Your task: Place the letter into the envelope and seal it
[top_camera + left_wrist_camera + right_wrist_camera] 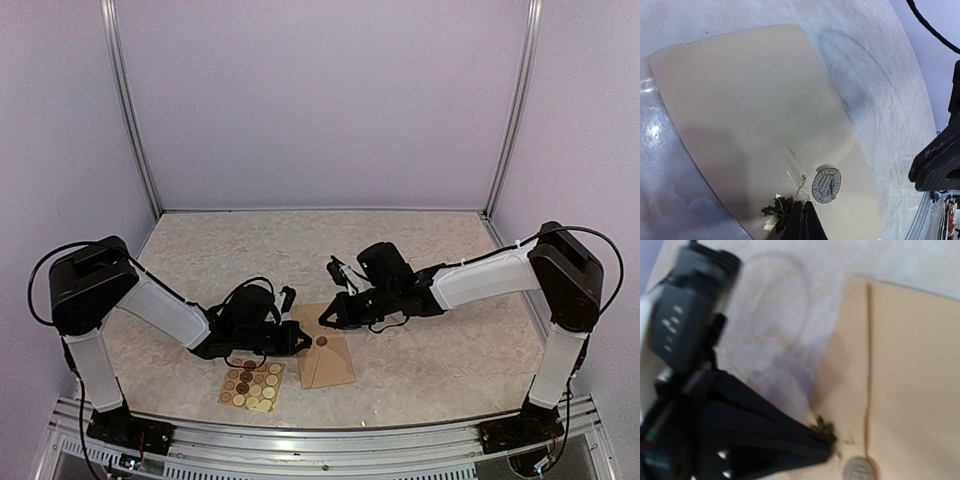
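Note:
The tan envelope [335, 368] lies flat in the middle of the table with its pointed flap folded down. A round dark sticker [826, 184] sits on the flap's tip, beside a printed leaf [779, 210]. My left gripper [804, 212] is shut, its tips resting on the envelope [755, 115] between leaf and sticker, with nothing between them. In the right wrist view those same black tips [827, 446] meet the envelope [910, 365]. My right gripper [325, 321] hovers shut over the envelope's far end. The letter is hidden.
A small tan sheet of round stickers [252, 385] lies left of the envelope, near the front edge. The right arm's black body [940, 160] shows at the right of the left wrist view. Purple walls close the table on three sides.

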